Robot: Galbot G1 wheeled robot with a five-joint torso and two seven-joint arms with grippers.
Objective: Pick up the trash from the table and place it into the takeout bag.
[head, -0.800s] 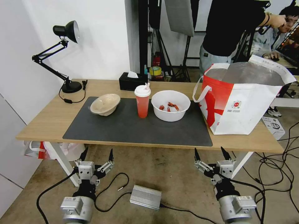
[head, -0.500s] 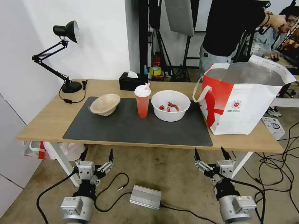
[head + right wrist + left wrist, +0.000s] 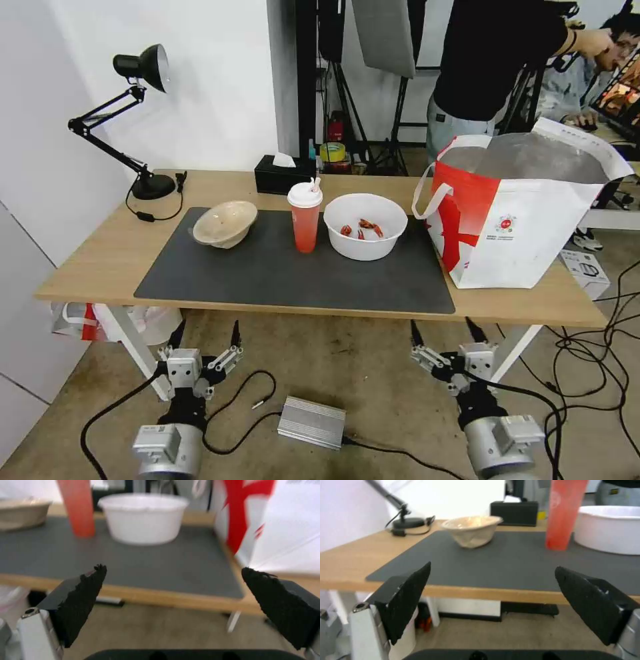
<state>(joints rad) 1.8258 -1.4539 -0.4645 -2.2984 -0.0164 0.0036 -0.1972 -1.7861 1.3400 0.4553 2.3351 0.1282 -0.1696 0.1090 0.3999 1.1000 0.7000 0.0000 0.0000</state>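
Nothing done yet, basically square one. All three bits of trash sitting on the mat on the table: beige bowl toward the left end, tipped a little, red cup upright in the middle, white bowl just right of it with a few red scraps inside. Cup and white bowl near each other but apart, by the look of the head view; beige bowl well apart from the cup. Bag standing open at the right end of the table, mouth up, silvery lining showing, just beside the mat's right edge. Can't see anything in it from here.

Left gripper just in front of the table's near edge, a little above tabletop height, over the floor, fingers spread wide, nothing between them. Right gripper same deal on the other side, in front of the edge, spread wide and empty; from its wrist camera, white bowl and bag dead ahead.

So: zero of three picked, zero bagged. Left to do, as a guess: move an arm in over the tabletop, grab a piece, carry it over the bag's mouth, drop, repeat twice. White bowl closest to the bag, so probably a right-arm job; beige bowl more of a left-arm reach. Cup tall and narrow, likely easy to knock over.

Tissue box and lamp at the back, not part of this.
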